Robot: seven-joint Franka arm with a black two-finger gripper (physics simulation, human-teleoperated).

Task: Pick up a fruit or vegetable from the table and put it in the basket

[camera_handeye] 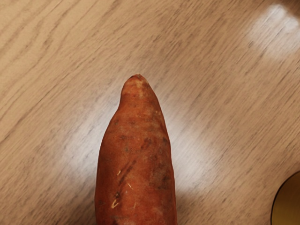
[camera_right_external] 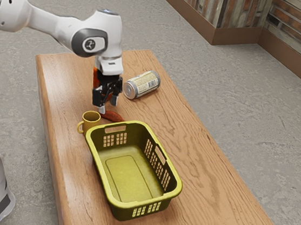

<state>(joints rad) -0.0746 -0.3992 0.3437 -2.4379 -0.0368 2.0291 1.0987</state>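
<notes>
lying just under the spread-fingered hand, the reddish sweet potato

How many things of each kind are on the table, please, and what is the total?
Sweet potato: 1
Mug: 1
Can: 1
Basket: 1
Total: 4
</notes>
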